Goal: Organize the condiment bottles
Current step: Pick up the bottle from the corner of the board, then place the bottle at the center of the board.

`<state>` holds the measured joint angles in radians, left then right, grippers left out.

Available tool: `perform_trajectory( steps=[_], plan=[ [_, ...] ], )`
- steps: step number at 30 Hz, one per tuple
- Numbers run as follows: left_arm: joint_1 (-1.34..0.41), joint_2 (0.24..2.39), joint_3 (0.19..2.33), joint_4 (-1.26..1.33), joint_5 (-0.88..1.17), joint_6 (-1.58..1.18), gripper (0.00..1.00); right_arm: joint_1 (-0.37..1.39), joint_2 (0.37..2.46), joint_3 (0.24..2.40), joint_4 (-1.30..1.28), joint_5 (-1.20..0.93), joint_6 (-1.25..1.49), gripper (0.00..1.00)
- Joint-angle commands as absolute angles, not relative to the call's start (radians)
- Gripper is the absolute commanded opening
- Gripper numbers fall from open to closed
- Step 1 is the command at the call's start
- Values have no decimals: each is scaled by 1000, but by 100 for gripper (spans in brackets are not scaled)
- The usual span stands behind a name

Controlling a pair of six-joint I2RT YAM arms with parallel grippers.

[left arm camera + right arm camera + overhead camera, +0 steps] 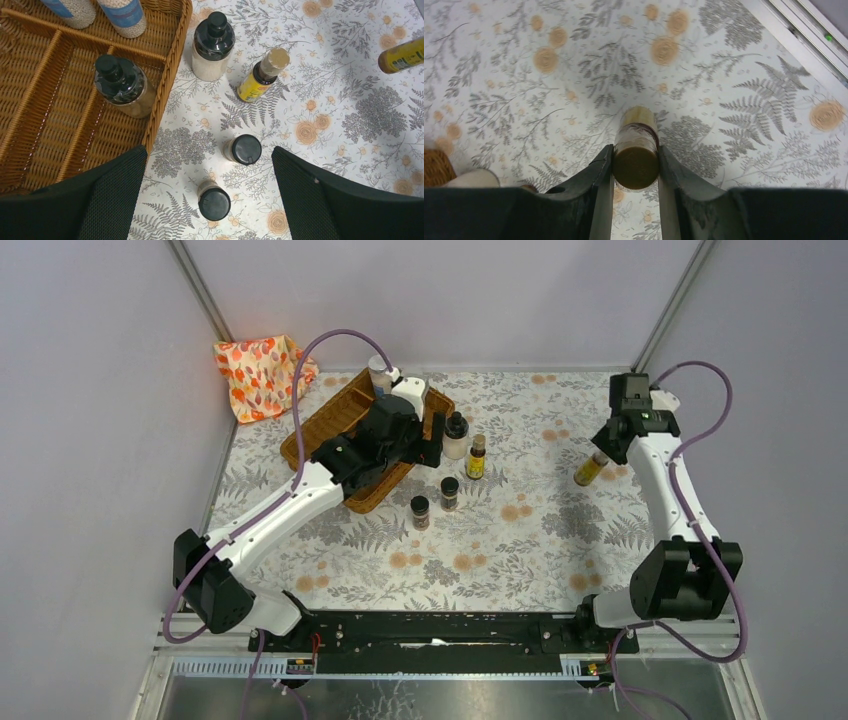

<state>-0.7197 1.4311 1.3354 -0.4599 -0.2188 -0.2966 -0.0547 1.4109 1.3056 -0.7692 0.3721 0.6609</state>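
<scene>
Left wrist view alone: black-capped jar [121,85] inside the wicker tray [45,125].

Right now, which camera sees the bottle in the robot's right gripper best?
The right wrist view: the yellow bottle fills the middle, pinched in the right gripper. The top view shows it small and tilted; the left wrist view catches only part at its edge.

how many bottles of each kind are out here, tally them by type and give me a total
tall white-filled jars: 2
rounded black-topped bottles: 2
short black-capped spice jars: 2
slim yellow bottles: 2
total: 8
</scene>
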Motion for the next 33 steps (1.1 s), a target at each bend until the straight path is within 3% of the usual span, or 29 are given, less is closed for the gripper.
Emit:
perform_trajectory(
  steps=[1, 19, 33],
  plan=[
    [-727, 1405, 1387, -497, -269, -304, 99, 10, 1454, 1432, -723, 380, 608, 0],
    [-722, 1393, 1520, -639, -455, -315, 99, 244, 1695, 1818, -737, 361, 507, 0],
    [-664, 1409, 1624, -719, -498, -313, 99, 322, 2010, 2376, -863, 271, 426, 0]
  ],
)
